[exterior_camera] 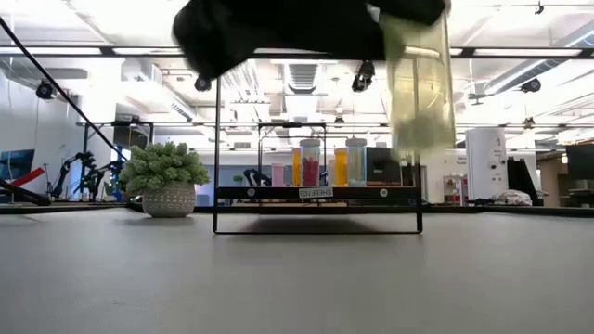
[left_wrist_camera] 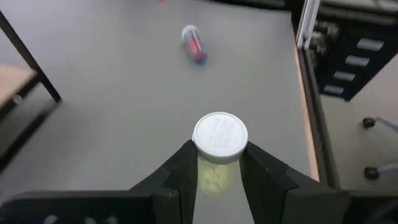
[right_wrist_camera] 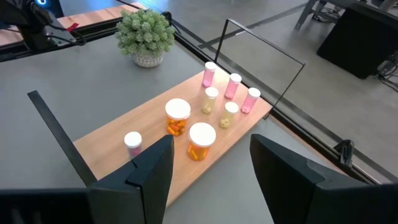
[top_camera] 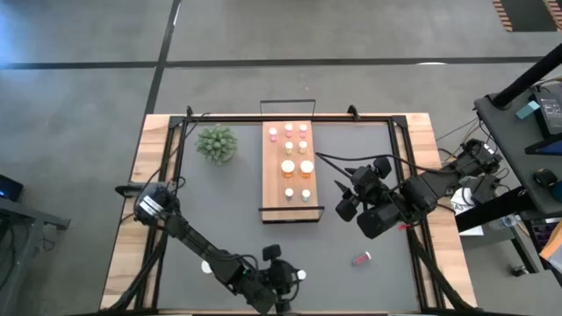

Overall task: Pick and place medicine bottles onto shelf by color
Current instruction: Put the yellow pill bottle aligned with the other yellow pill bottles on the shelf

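L arm reaches to the near table edge, and the left gripper (left_wrist_camera: 214, 180) has its fingers clamped on a whitish-yellow bottle (left_wrist_camera: 217, 149) with a white cap, held upright and off the table (low view shows it hanging clear of the surface).

Mid table, the shelf (top_camera: 274, 189) already carries approx nine bottles: three pink bottles (right_wrist_camera: 231, 86) at the far end, two pale yellow bottles (right_wrist_camera: 219, 107) next, two big orange bottles (right_wrist_camera: 189, 129) mid-board, and two small ones near the front rail.

Further right, one red bottle (top_camera: 362, 259) lies on its side on the mat, not picked yet.

The right gripper (right_wrist_camera: 211, 180) hovers just beside the shelf's right edge, fingers partly apart w/ nothing between.

Judging by this, most of the job is done; three bottles are left to place.
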Robot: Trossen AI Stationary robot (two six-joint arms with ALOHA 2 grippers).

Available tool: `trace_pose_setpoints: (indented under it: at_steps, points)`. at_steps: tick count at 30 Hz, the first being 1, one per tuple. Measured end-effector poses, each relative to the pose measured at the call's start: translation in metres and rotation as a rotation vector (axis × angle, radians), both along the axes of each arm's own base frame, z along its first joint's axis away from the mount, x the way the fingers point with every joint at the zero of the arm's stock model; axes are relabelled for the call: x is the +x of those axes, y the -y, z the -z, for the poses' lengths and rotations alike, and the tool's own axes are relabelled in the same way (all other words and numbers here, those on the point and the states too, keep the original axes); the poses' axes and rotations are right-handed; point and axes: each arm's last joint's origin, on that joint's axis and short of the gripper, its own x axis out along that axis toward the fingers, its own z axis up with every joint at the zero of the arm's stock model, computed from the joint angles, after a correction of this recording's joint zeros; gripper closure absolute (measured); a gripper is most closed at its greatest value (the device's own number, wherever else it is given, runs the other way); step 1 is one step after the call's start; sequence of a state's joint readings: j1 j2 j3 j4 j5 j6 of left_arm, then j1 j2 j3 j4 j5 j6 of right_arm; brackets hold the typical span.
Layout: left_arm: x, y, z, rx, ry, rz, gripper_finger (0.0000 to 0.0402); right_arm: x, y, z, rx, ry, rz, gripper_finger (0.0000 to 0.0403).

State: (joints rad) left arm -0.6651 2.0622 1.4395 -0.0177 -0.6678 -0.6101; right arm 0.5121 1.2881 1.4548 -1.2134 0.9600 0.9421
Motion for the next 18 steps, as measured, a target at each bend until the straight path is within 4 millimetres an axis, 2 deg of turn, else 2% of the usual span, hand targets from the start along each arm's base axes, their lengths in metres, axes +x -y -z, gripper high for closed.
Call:
trace_pose_setpoints:
  at_steps: [9, 14, 18]
  points:
    - [-0.005, -0.025, -0.065, 0.025, 0.123, -0.03, 0.0311, 0.0, 0.0, 0.0, 0.0, 0.0, 0.0, 0.0199]
    - [-0.017, -0.044, -0.11, 0.028, 0.208, -0.049, 0.0311, 0.0, 0.0, 0.0, 0.0, 0.0, 0.0, 0.0199]
    - [-0.027, -0.062, -0.138, 0.066, 0.255, -0.088, 0.0311, 0.0, 0.0, 0.0, 0.0, 0.0, 0.0, 0.0199]
